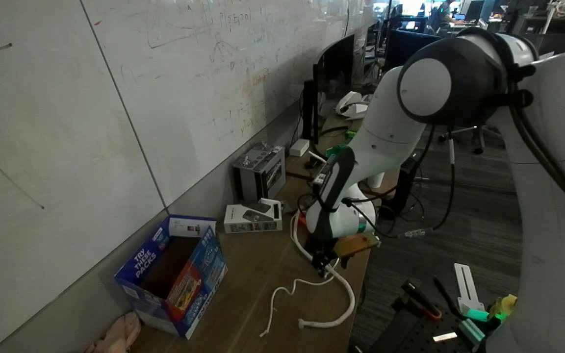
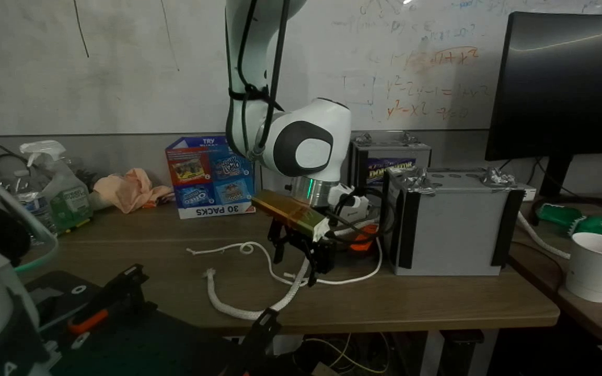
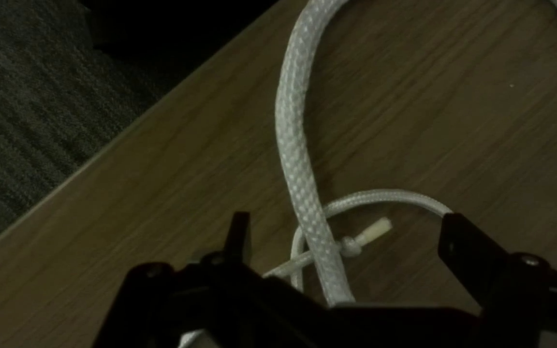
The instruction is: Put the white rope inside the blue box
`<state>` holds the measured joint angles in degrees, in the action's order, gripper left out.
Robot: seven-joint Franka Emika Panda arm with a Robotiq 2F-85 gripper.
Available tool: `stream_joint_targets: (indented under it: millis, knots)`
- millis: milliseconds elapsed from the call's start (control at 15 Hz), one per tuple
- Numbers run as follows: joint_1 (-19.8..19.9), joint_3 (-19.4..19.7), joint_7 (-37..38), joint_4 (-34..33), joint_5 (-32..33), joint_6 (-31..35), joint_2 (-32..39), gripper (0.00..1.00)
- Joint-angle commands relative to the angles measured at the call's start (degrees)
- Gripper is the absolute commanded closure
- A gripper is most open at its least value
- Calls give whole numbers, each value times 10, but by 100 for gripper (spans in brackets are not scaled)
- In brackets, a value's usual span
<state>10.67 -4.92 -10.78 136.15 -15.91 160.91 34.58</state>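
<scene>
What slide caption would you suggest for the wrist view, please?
An open gripper frames thick white rope crossing over thinner cord on a wooden tabletop.

1. I'm holding the gripper [image 1: 331, 267] low by the thick rope [image 1: 351, 299].
2. The thin rope [image 1: 271, 306] is lying wavy on the table [image 1: 248, 260].
3. I'm seeing the blue box [image 1: 204, 279] standing open, well apart from both.

The rope [image 3: 293, 130] looks braided, the blue box [image 1: 208, 262] cardboard, the table [image 3: 186, 159] wooden.
</scene>
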Motion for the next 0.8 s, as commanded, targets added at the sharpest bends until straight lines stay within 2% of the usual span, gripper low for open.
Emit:
stream_joint_targets:
  millis: [0, 200, 733]
  knots:
    - [6, -2, 27, -18, 8, 2, 17, 0]
    - [11, -7, 41, -31, 0, 4, 27, 0]
    - [-7, 11, 87, -37, 6, 37, 42, 0]
